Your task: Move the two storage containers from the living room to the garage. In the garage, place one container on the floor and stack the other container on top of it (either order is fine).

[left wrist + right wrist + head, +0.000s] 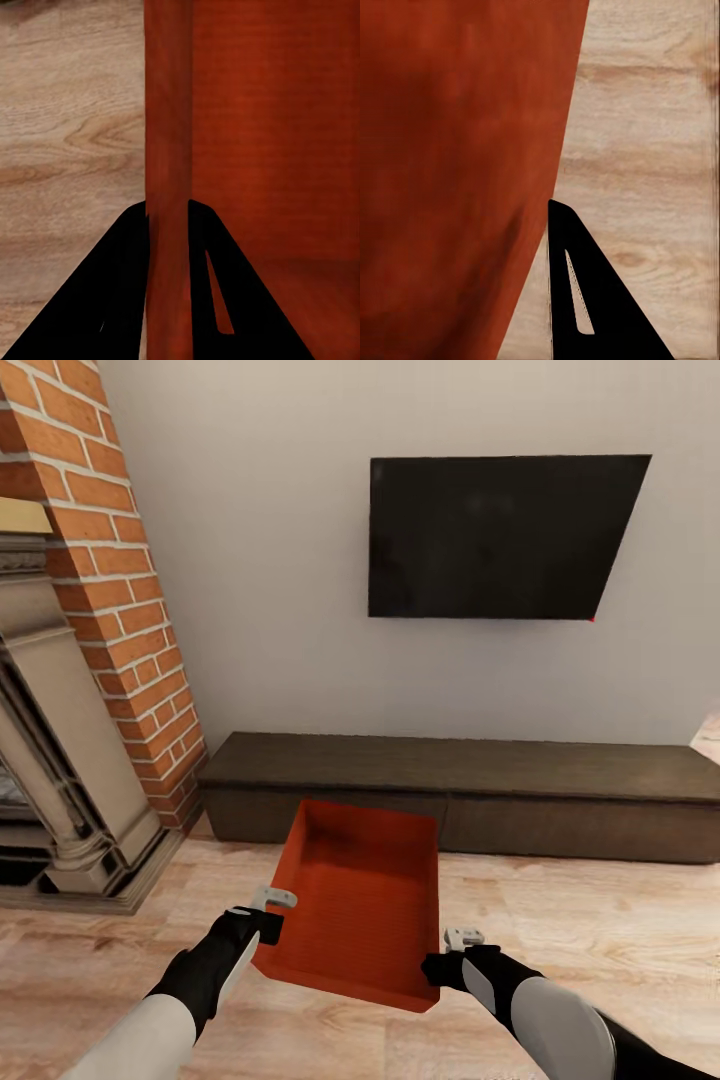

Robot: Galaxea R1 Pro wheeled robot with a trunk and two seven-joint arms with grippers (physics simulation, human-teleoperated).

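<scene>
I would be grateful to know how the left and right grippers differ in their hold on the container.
The left gripper straddles the container wall, a finger on each side; of the right gripper, one finger shows, outside the wall. Left is plainly clamped; right's closure is unclear. Both sit at the near end.

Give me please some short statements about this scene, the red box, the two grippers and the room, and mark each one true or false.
1. The storage container is empty inside. True.
2. The left gripper has one finger on each side of a container wall. True: the left wrist view shows the wall running between the two fingers.
3. The container rests on the long dark cabinet. False: it is in front of the cabinet, over the pale wood floor, with a gripper at each side.
4. The TV on the wall shows a bright picture. False: its screen is black.
5. The brick fireplace stands at the left of the head view. True.
</scene>
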